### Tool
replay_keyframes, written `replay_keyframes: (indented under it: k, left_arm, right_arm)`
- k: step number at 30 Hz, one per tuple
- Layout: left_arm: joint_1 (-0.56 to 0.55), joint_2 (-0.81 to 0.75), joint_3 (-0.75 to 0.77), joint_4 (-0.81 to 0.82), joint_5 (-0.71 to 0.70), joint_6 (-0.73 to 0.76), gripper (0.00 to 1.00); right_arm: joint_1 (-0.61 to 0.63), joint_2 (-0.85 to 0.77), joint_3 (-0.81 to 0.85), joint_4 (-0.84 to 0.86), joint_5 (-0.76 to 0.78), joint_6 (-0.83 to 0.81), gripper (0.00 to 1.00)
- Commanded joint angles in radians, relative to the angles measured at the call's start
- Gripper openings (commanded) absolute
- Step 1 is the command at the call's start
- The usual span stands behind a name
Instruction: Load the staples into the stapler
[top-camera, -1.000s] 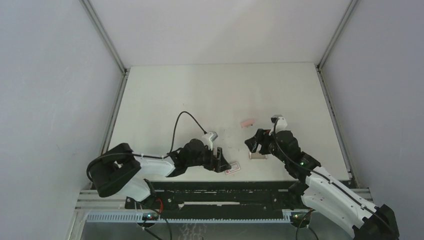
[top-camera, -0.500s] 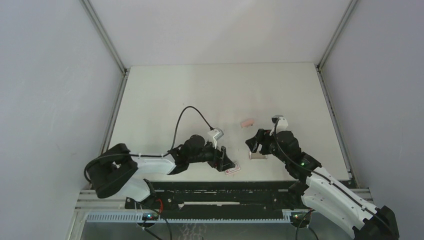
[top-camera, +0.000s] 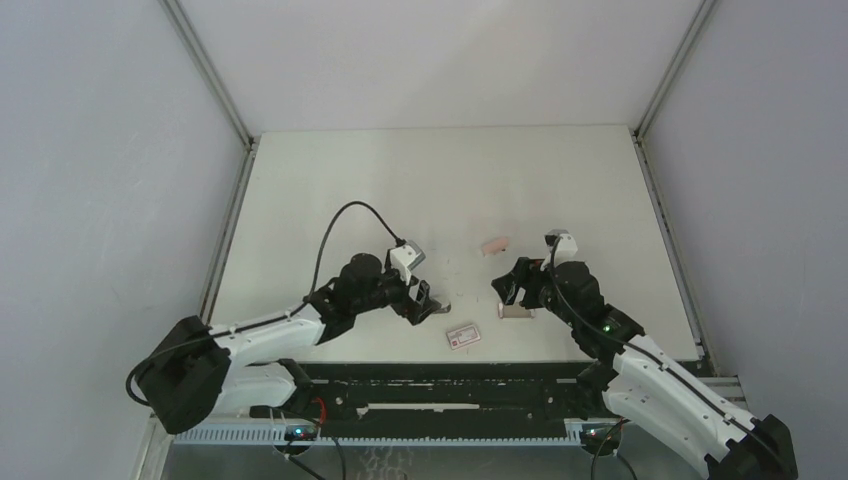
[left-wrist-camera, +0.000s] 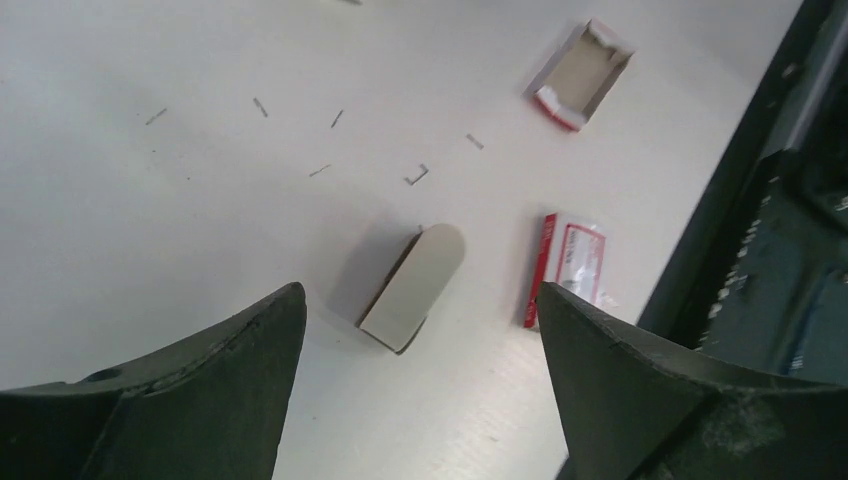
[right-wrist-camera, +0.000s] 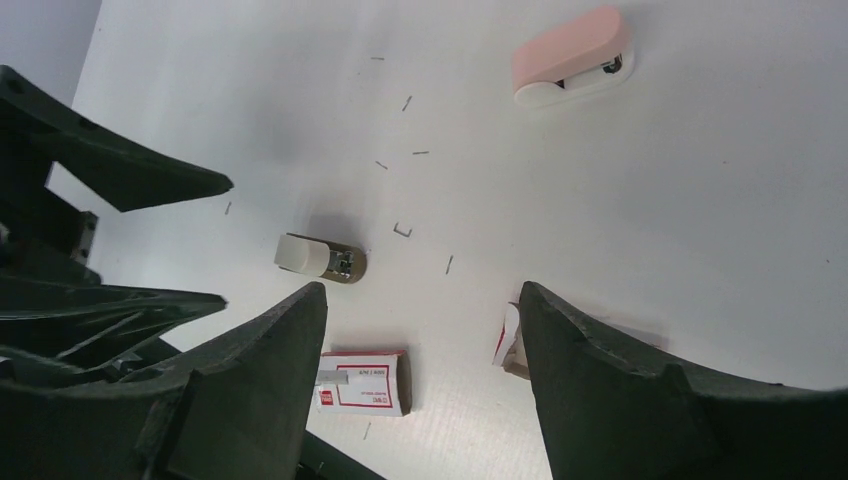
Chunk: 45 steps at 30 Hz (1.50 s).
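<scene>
While the pink stapler (right-wrist-camera: 572, 55) lies unloaded on the bench (top-camera: 400, 180), well apart from what appears to be a second stapler (left-wrist-camera: 425, 262), pickup is the step in hand. The left gripper (left-wrist-camera: 420, 298) hovers over that second stapler, jaws wide and empty; it must next descend and close squarely. The right gripper (right-wrist-camera: 422, 292) points mostly sideways, jaws spread, holding nothing.

Stapler: you have one pink stapler (right-wrist-camera: 570, 55), upper right of the right wrist view.
Boxes: two, one labelled box (right-wrist-camera: 365, 383) and one open tray (left-wrist-camera: 582, 75).
Other: what appears to be a cream stapler (right-wrist-camera: 320, 258), left of centre.
Strays: about seven loose staples (right-wrist-camera: 402, 230); too tiny to count surely.
Grippers: two, left gripper (left-wrist-camera: 420, 290) and right gripper (right-wrist-camera: 422, 290).
</scene>
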Motion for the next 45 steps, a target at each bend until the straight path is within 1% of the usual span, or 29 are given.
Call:
replay_keyframes:
  k: [1, 6, 8, 10, 13, 14, 17, 20, 22, 25, 27, 28, 30, 34, 36, 37, 39, 41, 45]
  left_arm:
    - [0.000, 0.069, 0.016, 0.047, -0.025, 0.160, 0.89]
    - [0.000, 0.198, 0.074, 0.007, 0.026, 0.217, 0.88]
    - [0.000, 0.251, 0.106, -0.019, 0.071, 0.225, 0.86]
    - [-0.002, 0.284, 0.130, -0.041, 0.104, 0.226, 0.82]
    - [-0.008, 0.291, 0.130, -0.043, 0.118, 0.221, 0.78]
    - [-0.011, 0.289, 0.127, -0.045, 0.113, 0.221, 0.74]
    - [-0.023, 0.309, 0.143, -0.072, 0.099, 0.221, 0.54]
    - [-0.037, 0.342, 0.169, -0.112, 0.091, 0.217, 0.43]
    - [-0.056, 0.360, 0.180, -0.133, 0.079, 0.218, 0.41]
    - [-0.093, 0.372, 0.187, -0.151, 0.033, 0.220, 0.46]
    - [-0.111, 0.381, 0.192, -0.166, -0.005, 0.219, 0.48]
    - [-0.115, 0.386, 0.195, -0.174, -0.021, 0.216, 0.47]
    - [-0.128, 0.389, 0.198, -0.185, -0.061, 0.212, 0.39]
    - [-0.152, 0.356, 0.191, -0.181, -0.120, 0.199, 0.19]
    - [-0.161, 0.308, 0.162, -0.150, -0.134, 0.177, 0.06]
    - [-0.167, 0.274, 0.148, -0.130, -0.134, 0.161, 0.01]
    - [-0.184, 0.198, 0.118, -0.093, -0.131, 0.130, 0.00]
    - [-0.206, 0.120, 0.099, -0.064, -0.128, 0.100, 0.00]
    - [-0.227, 0.022, 0.091, -0.045, -0.098, 0.048, 0.00]
  right_arm:
    - [-0.005, -0.026, 0.006, 0.010, -0.007, -0.018, 0.70]
    - [-0.006, -0.033, 0.003, 0.012, -0.011, -0.014, 0.70]
    - [-0.006, -0.032, 0.000, 0.016, -0.013, -0.013, 0.70]
    - [-0.006, -0.033, -0.003, 0.022, -0.016, -0.014, 0.70]
    - [-0.008, -0.030, -0.004, 0.026, -0.020, -0.014, 0.70]
    - [-0.008, -0.031, -0.005, 0.025, -0.021, -0.013, 0.70]
    - [-0.010, -0.033, -0.006, 0.023, -0.021, -0.016, 0.70]
    - [-0.017, -0.038, -0.007, 0.019, -0.022, -0.019, 0.70]
    - [-0.022, -0.041, -0.008, 0.014, -0.024, -0.021, 0.70]
    - [-0.030, -0.039, -0.010, 0.014, -0.032, -0.023, 0.70]
    - [-0.032, -0.037, -0.010, 0.012, -0.037, -0.023, 0.70]
    - [-0.032, -0.037, -0.010, 0.012, -0.038, -0.022, 0.70]
    - [-0.032, -0.036, -0.011, 0.013, -0.039, -0.017, 0.70]
    - [-0.032, -0.027, -0.011, 0.018, -0.054, 0.013, 0.70]
    - [-0.028, -0.010, -0.012, 0.029, -0.086, 0.043, 0.71]
    - [-0.024, -0.001, -0.014, 0.040, -0.107, 0.062, 0.71]
    - [-0.013, 0.016, -0.028, 0.079, -0.175, 0.107, 0.71]
    - [0.002, 0.036, -0.048, 0.153, -0.245, 0.178, 0.73]
    - [0.040, 0.087, -0.085, 0.302, -0.352, 0.292, 0.76]
